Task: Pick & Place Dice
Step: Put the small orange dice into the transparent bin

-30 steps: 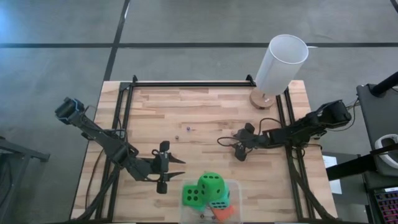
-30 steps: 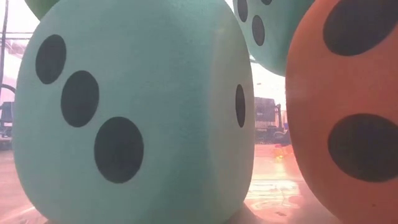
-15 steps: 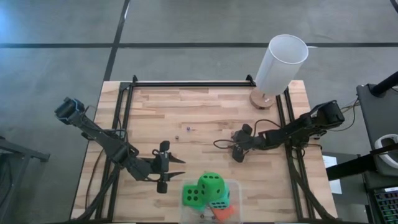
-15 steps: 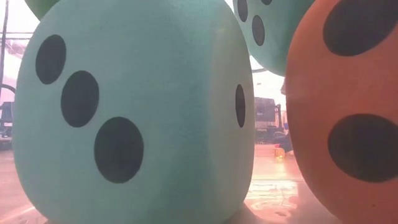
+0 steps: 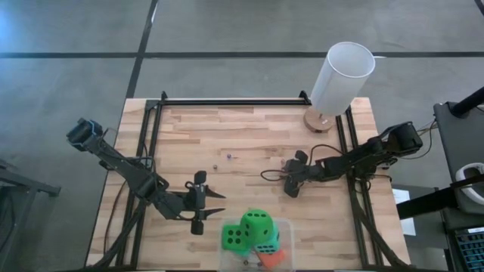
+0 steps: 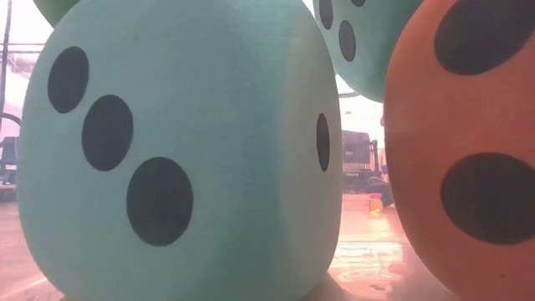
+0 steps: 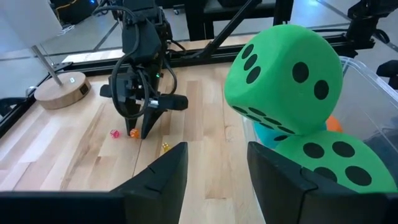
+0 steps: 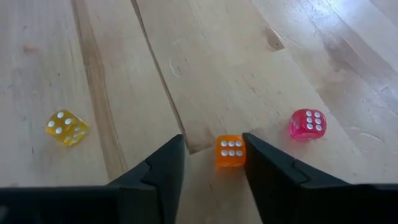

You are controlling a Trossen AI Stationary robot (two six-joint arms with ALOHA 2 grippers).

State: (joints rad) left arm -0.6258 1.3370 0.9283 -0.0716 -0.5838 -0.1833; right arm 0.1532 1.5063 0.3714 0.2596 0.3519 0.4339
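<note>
The table [image 5: 249, 132] is pale wood planks with a black metal frame [image 5: 234, 100] along its far edge and sides. It stands on a grey concrete floor [image 5: 227, 30] crossed by 1 dark line running across and another running slantwise toward the table's far left corner. At the table's far right corner stands a lamp [image 5: 342, 78] with a white cylinder shade on a round wooden base [image 7: 61, 89]. Dark furniture [image 5: 461, 151] sits just beside the table's right side. In the low view, the room behind is bright and hazy, with dark equipment [image 6: 359, 159] in the distance. The left wrist view shows black stands [image 7: 217, 18] beyond the table's edge.
</note>
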